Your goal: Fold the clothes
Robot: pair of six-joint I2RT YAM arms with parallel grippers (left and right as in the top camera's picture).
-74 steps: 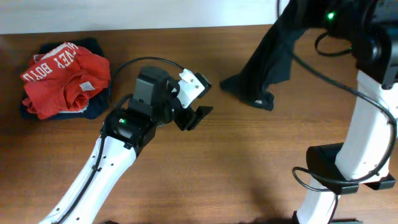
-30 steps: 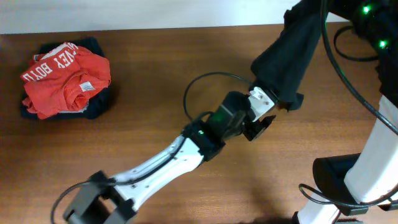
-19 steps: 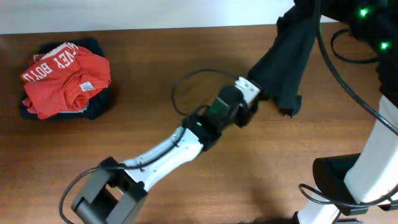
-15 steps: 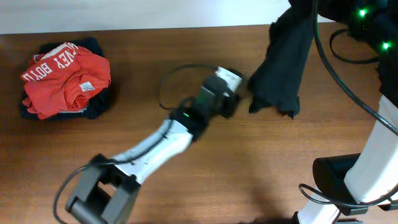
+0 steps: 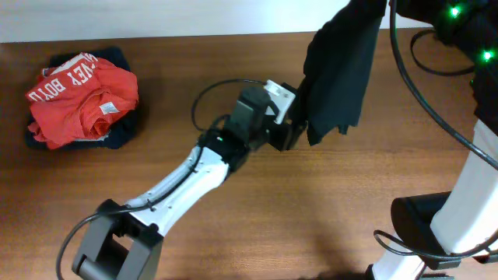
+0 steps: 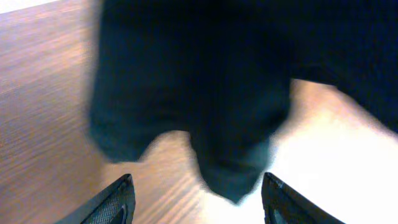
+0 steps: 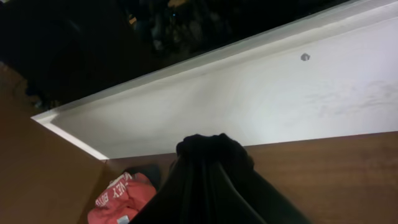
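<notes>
The left gripper (image 6: 198,190) was seen spread wide with nothing held. The clothes (image 6: 199,93) were hung just ahead of it, over the wooden table (image 5: 311,218). Their top was bunched in the right gripper (image 7: 209,163), whose fingers were hidden by fabric. Far left, an orange-red shirt (image 5: 82,97) was piled on a navy garment (image 5: 118,134).

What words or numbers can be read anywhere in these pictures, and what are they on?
"EY" and "BO...": white letters on the crumpled red shirt. They are turned and creased, so the rest cannot be read.
White tag on that shirt: too small to read.
Black shirt: no writing seen.
</notes>
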